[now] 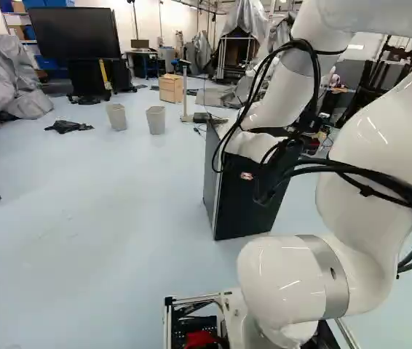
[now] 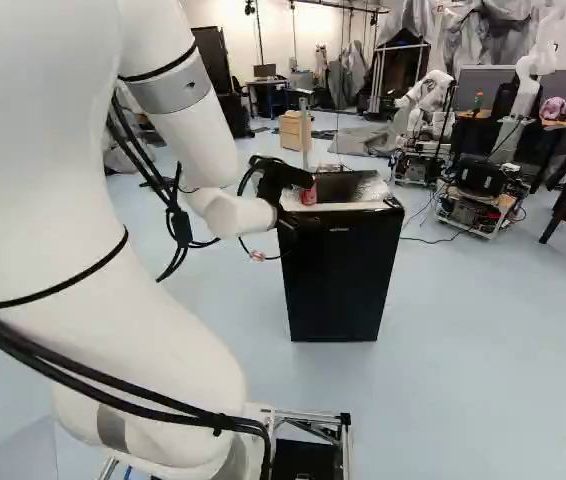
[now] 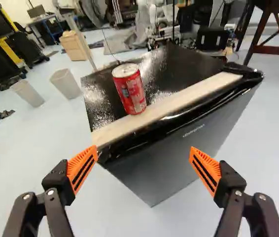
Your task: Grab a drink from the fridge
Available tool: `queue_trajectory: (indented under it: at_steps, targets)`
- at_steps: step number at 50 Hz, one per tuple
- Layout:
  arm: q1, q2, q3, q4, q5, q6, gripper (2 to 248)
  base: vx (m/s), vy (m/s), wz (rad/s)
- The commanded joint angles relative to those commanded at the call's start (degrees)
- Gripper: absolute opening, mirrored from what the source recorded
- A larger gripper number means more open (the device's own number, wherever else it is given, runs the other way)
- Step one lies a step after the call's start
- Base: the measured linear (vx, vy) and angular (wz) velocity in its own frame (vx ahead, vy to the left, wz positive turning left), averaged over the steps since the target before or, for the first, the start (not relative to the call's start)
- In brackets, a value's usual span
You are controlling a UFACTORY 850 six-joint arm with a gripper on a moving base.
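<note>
One fridge [image 2: 338, 280], door [image 3: 164, 163] shut. Gripper [image 3: 144, 149] near the fridge's front edge, fingers spread, nothing held. Can [image 3: 129, 91] upright on fridge top, by front edge. Approach looks mostly done; grasping can, lifting it off fridge both remain.

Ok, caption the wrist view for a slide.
Red can standing upright on top of the fridge, ahead of the open end effector.

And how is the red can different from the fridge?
The can is red and silver; the fridge is mostly black. The can is small and round, the fridge big and boxy. The can sits on the fridge; the fridge stands on the floor. Both stand upright.
</note>
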Motion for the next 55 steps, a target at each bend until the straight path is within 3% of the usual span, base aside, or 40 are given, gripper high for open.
queue_trajectory:
  at_steps: [13, 26, 55]
  targets:
    - [-0.5, -0.2, -0.2, -4.3, 7.0, 0.0, 247, 0.0, 0.0, 0.0]
    - [-2.2, -1.3, -1.2, -10.3, 11.2, 0.0, 247, 0.0, 0.0, 0.0]
    - [-6.9, -10.5, -7.1, -21.3, 15.6, 0.0, 247, 0.0, 0.0, 0.0]
